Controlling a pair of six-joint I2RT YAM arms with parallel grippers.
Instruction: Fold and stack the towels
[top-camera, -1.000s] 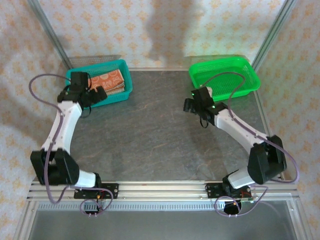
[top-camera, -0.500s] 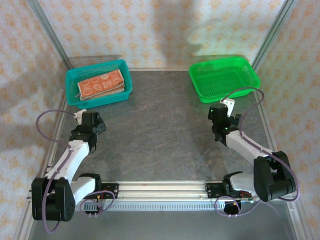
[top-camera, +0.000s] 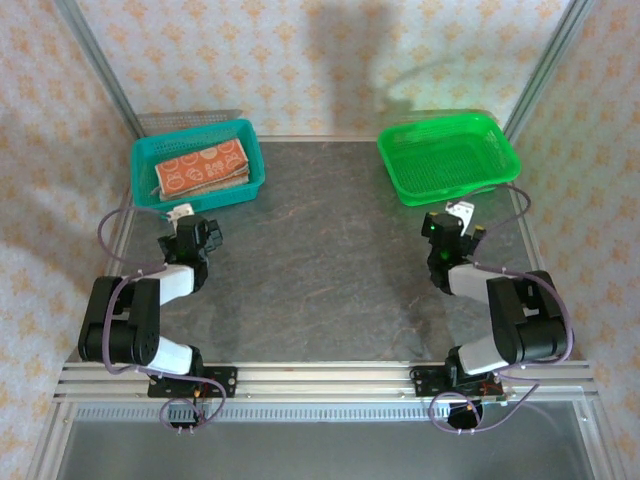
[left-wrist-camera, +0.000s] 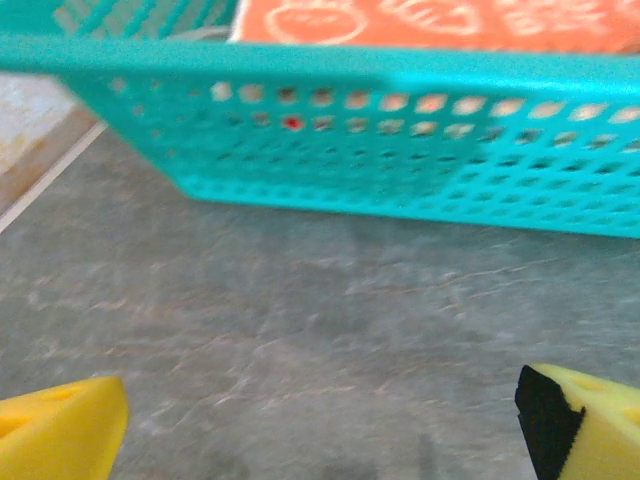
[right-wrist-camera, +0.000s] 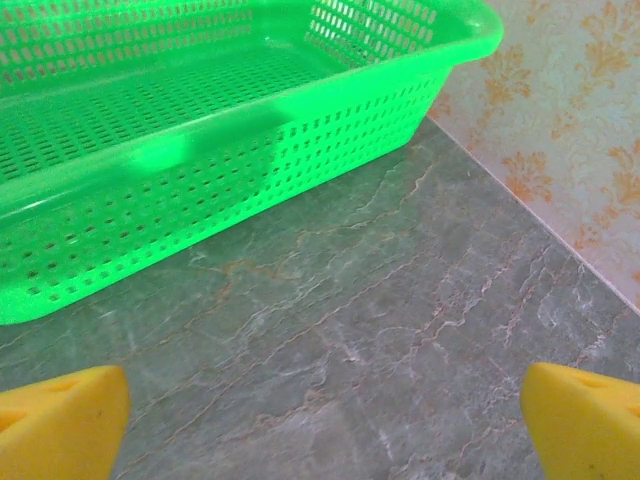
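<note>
Towels (top-camera: 203, 168), orange with cream cartoon faces, lie folded flat in a stack inside the teal basket (top-camera: 142, 160); how many layers the stack holds I cannot tell. In the left wrist view the towels (left-wrist-camera: 420, 18) show as an orange strip above the teal basket's (left-wrist-camera: 400, 75) perforated near wall. That basket rests on the grey, stone-patterned desk (top-camera: 320, 270). Just on the near side of the teal basket, close to its front wall but not touching it, the left jaws hang low over the desk and point at the basket. They stand wide apart, their yellow pads (left-wrist-camera: 60, 432) at the two bottom corners of the wrist view with bare desk between them, and they hold nothing. The left arm (top-camera: 125, 320) is folded back tight on the near side of the teal basket. Well to the right of the teal basket, level with it, sits a bright green basket (top-camera: 449, 120), seen close up from the right wrist (right-wrist-camera: 200, 190). The right jaws are about as far right of the teal basket as that green one, and a little nearer than the teal basket's front wall. They too are spread wide, yellow pads (right-wrist-camera: 590, 420) far apart over bare desk, gripping nothing.
</note>
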